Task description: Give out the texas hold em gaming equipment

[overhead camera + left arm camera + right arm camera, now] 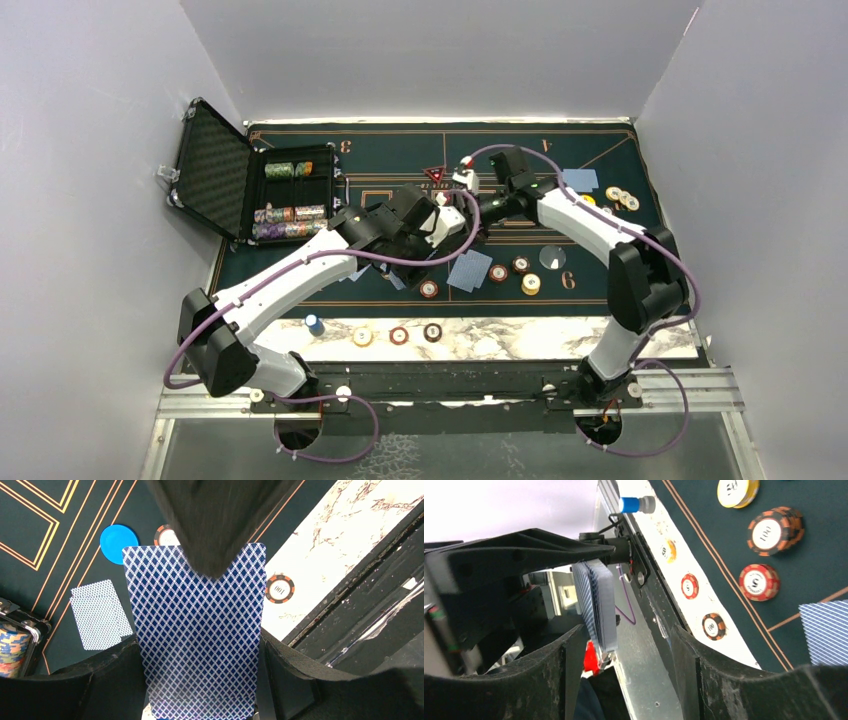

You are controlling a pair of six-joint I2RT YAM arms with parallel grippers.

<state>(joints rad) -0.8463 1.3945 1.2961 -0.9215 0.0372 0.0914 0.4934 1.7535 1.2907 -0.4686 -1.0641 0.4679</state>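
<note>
Blue-backed playing cards (200, 610), a full deck, sit clamped in the left pincer (200, 642), closed tight on them above the green felt mat (590, 300); the right pincer (624, 635) stands open, fingers either side of the deck

A black foam-lined case (213, 168) stands open at the left edge of a dark green felt mat with orange lines (590, 292); a white marbled surface (500, 337) borders its near edge.
</note>
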